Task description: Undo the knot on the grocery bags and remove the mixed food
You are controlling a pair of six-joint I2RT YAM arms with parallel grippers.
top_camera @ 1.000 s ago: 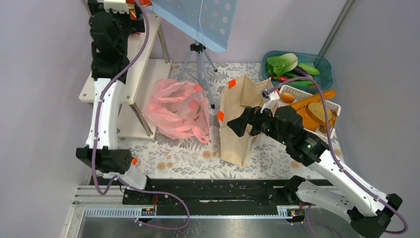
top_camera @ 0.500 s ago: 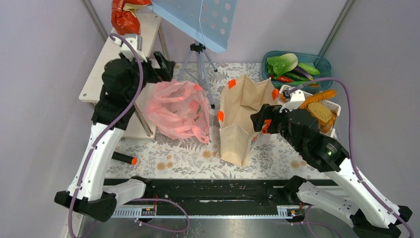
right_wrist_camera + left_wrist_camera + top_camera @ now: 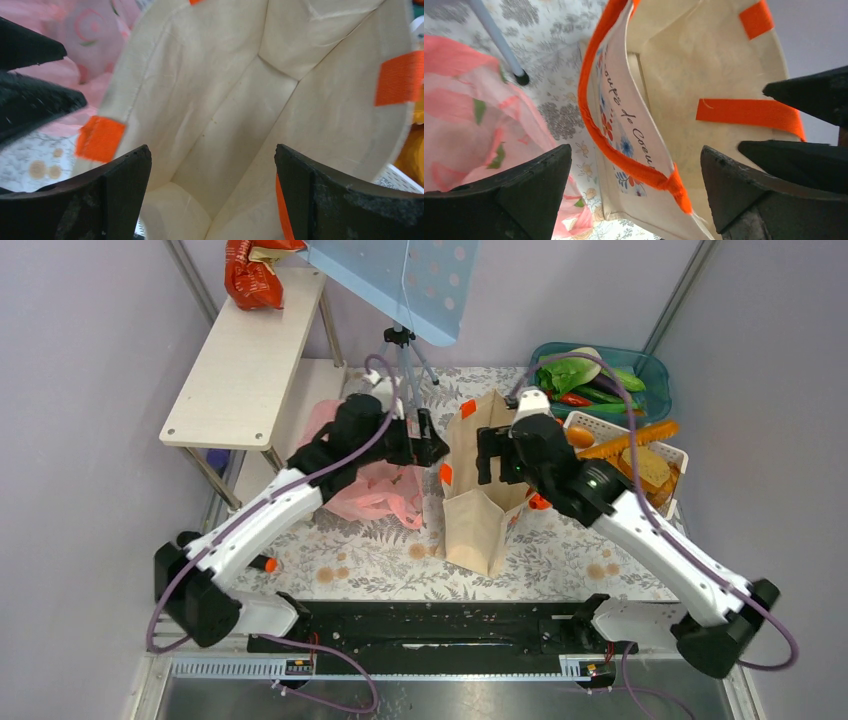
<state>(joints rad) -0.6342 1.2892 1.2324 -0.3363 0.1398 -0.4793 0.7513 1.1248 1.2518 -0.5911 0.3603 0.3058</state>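
I had both sets of fingers spread, empty, over the tote (image 3: 487,480); the grocery bags (image 3: 362,472) lay left, nearest my left gripper (image 3: 428,448).

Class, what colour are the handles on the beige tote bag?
Orange handles, clearest in the left wrist view.

The left arm (image 3: 300,490) covers much of the pink grocery bag (image 3: 375,490), its knot unseen, and its printed leaves show only as blurred green flecks.

Spread claw (image 3: 212,195) over beige tote (image 3: 235,115) interior
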